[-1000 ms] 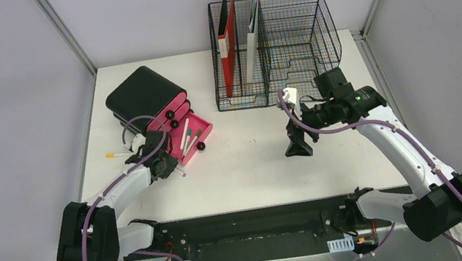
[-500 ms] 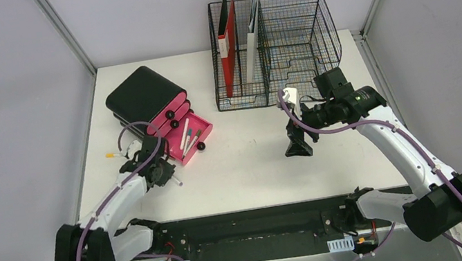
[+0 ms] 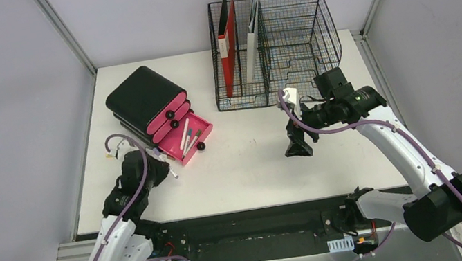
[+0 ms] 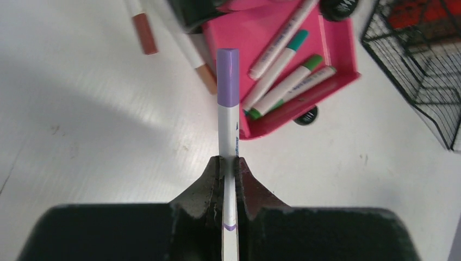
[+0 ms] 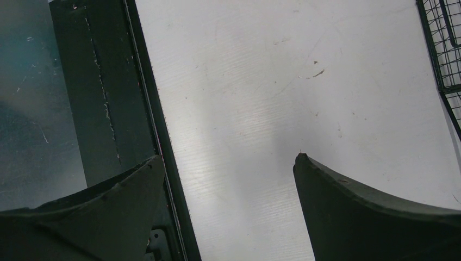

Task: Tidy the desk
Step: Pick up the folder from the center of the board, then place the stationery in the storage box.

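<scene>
The white desk carries a black drawer unit whose lowest pink drawer is pulled open with several markers inside. My left gripper hovers just in front of that drawer, shut on a white marker with a purple cap. In the left wrist view the marker sticks straight out from between the fingers, its cap over the drawer's left rim. My right gripper hangs open over the bare desk at centre right, with nothing between its fingers.
Two orange-capped markers lie on the desk left of the drawer. A black wire rack at the back holds a red folder and a white one. Aluminium rails and grey walls ring the desk.
My left gripper has shut on the purple-capped marker and lifted it, while the left arm swung back toward the near edge. The right arm has not moved.
</scene>
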